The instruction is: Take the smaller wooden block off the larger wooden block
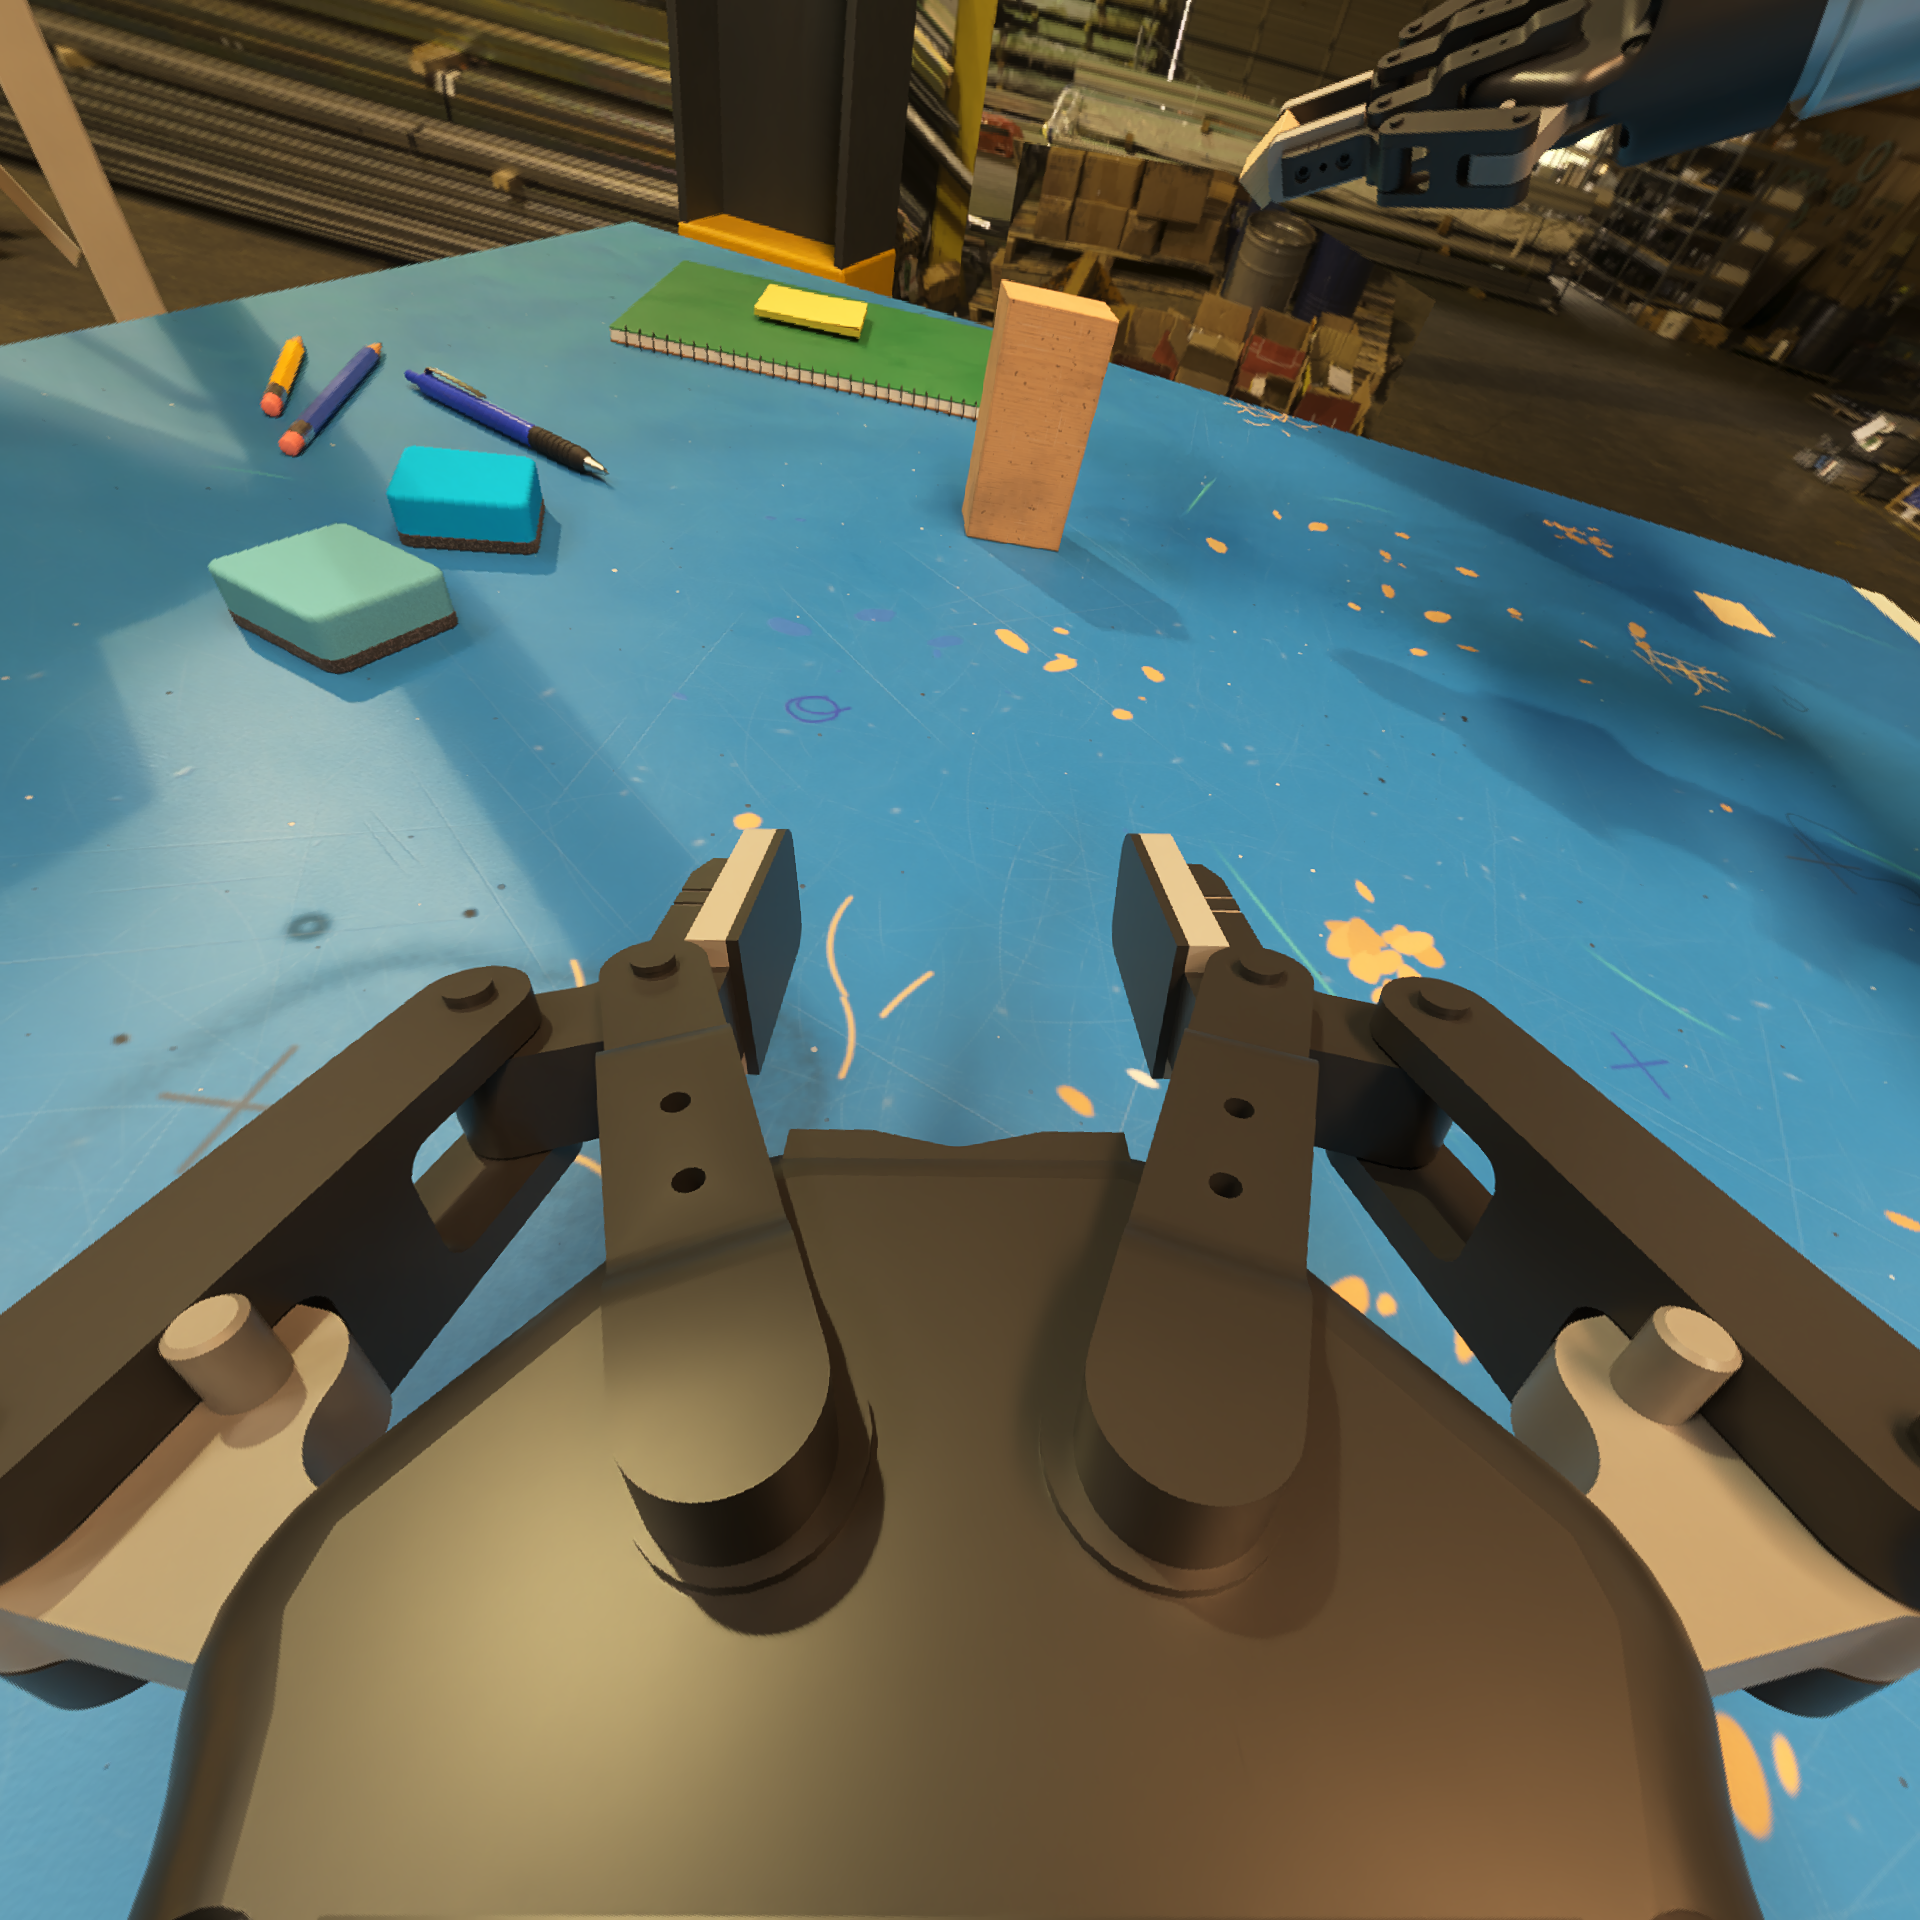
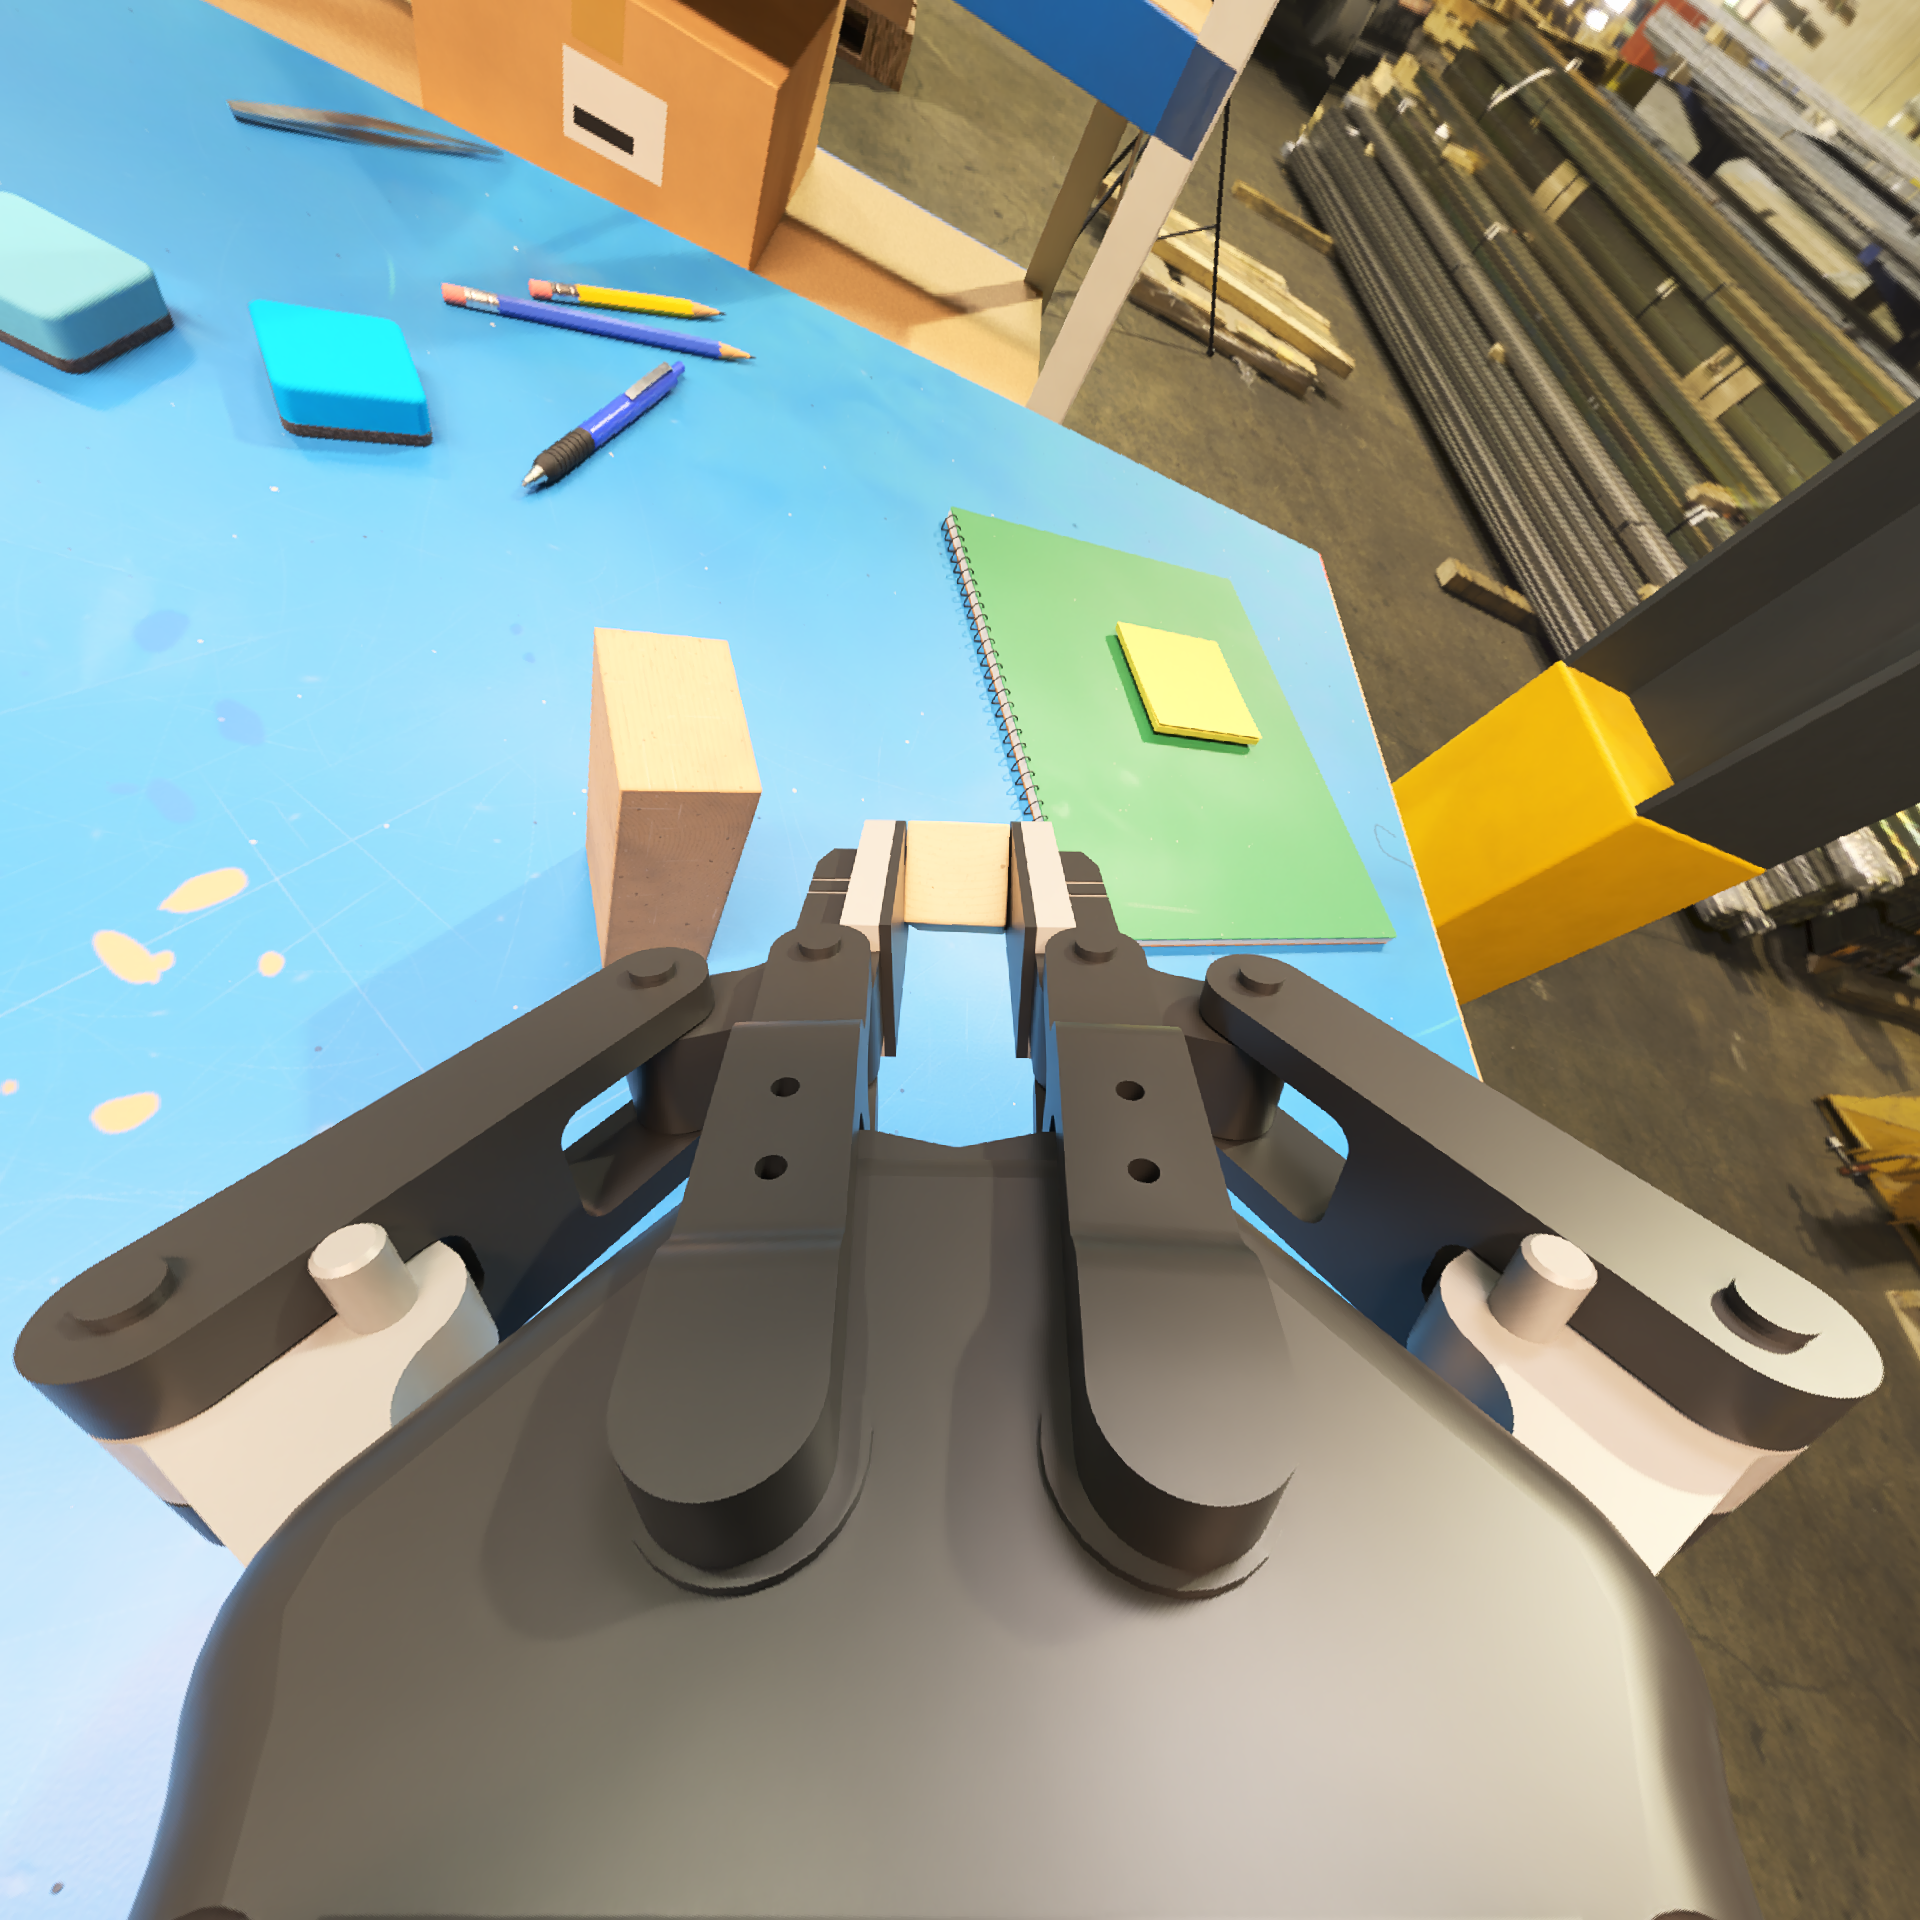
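Small pale block [image 2: 956,873] (lifted) beside upright larger block [image 2: 670,769]

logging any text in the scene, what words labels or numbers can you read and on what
No readable words anywhere.
White label on the cardboard box: only a dark bar, no legible text.
Green notebook and yellow sticky pad: blank.
Blue table: pen scribbles, not words.
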### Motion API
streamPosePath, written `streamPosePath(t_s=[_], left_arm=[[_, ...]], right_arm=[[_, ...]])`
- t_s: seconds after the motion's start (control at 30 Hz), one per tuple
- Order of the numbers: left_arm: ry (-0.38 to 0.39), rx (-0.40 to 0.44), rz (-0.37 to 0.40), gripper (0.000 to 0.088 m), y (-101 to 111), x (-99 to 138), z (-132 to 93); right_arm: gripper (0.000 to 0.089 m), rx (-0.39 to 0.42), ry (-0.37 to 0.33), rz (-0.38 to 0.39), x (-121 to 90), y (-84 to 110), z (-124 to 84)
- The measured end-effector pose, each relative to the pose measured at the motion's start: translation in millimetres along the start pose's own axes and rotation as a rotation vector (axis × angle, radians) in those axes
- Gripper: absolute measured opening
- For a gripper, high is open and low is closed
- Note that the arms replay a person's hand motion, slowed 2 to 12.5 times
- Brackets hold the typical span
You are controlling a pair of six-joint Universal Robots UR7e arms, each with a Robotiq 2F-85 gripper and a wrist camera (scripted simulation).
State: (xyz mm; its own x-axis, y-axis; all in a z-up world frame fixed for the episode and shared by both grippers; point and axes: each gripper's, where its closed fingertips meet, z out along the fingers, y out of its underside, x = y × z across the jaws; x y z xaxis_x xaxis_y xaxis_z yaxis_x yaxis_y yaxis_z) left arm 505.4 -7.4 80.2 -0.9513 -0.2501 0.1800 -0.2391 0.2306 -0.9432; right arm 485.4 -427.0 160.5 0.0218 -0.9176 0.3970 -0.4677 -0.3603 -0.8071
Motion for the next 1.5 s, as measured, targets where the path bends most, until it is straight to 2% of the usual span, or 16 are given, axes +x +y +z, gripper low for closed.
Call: streamPosePath(t_s=[0.6, 1.5], left_arm=[[-0.001, -0.004, 0.008, 0.0547, 1, 2, 0], [0.000, -0.007, 0.015, 0.0548, 1, 4, -1]], right_arm=[[0.0172, -0.105, 0.034, -0.038, 3, 12.3, -3], [0.0172, -0.207, 0.092, -0.185, 2, 19.3, -6]])
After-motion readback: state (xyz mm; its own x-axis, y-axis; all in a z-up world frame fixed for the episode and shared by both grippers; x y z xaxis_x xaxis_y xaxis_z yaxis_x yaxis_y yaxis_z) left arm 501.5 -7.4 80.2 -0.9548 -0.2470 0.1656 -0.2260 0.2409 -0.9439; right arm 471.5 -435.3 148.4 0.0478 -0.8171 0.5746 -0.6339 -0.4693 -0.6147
